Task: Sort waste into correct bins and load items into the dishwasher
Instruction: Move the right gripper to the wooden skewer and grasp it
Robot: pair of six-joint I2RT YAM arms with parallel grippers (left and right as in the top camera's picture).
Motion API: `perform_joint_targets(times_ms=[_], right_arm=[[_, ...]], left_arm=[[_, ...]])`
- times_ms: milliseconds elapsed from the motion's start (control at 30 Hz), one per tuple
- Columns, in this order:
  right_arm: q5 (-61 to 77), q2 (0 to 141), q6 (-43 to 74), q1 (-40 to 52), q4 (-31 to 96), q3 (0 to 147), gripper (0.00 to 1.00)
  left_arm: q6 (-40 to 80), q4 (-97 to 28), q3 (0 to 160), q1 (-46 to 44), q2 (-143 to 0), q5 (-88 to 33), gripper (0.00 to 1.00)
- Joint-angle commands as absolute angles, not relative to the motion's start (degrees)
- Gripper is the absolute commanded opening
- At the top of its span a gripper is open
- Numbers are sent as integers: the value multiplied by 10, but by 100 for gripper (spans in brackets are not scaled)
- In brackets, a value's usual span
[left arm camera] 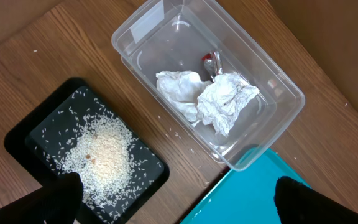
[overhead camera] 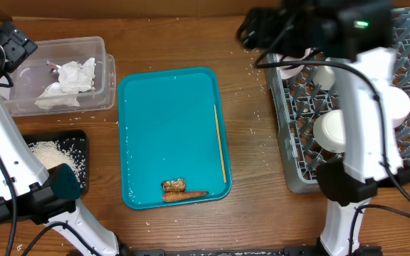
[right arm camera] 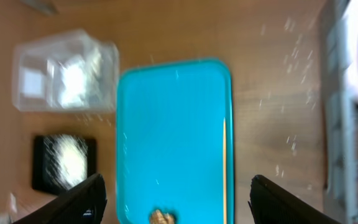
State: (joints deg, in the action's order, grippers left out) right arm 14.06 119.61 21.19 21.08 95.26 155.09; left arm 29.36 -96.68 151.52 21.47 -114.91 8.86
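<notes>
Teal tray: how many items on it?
3: brown lumpy scrap and carrot-like stick lie together at the teal tray's near edge; a thin wooden stick lies along its right edge. None appear hidden.

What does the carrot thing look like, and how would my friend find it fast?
Find the big teal tray in the middle of the overhead view. At its bottom end lie two small food scraps close together. The carrot stick is the long, thin, orange-brown one lying flat right by the rim, while the brown scrap just above it is short and lumpy.
</notes>
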Motion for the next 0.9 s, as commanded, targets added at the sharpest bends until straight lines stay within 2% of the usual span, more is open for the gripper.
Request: perform_joint_targets(times_ms=[0,200,433,700,867], right_arm=[[110,1207,212,255,949,1472,75],[103,1207,213,315,878,1296,69],[53,1207,305,368,748,1108,68],[-19,1207,380,405,654,975,66],[-25,1207,380,408,604,933,67]], left_arm=[[283,-968,1515,213,-1151,94,100],[283,-968,1515,213,-1151,94,100],[283,-968,1515,213,-1151,94,100],[283,-968,1515,213,-1151,94,100],[283,-968,1515,213,-1151,94,100]])
